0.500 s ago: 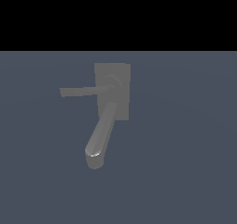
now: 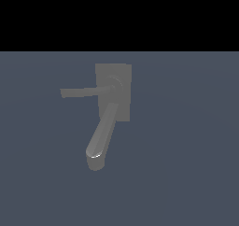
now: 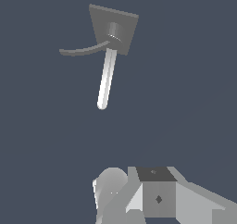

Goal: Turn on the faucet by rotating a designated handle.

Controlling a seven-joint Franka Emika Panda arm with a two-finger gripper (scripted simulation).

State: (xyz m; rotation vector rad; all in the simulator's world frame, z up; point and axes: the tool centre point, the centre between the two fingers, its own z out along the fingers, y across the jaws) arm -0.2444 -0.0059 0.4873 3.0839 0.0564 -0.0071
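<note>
Jaws cannot be judged: the wrist view shows only part of the gripper's (image 3: 159,195) body, well apart from the faucet (image 2: 113,92) and touching nothing, so the turning looks unstarted. From the block base, the handle (image 2: 84,92) runs level toward the exterior view's left.

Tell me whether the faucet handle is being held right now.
Not held. The handle sticks out alone from the faucet; the tool sits apart from it.

Dim, flat, shadowless renders; a small glare streaks the faucet (image 2: 113,96) spout tip.
</note>
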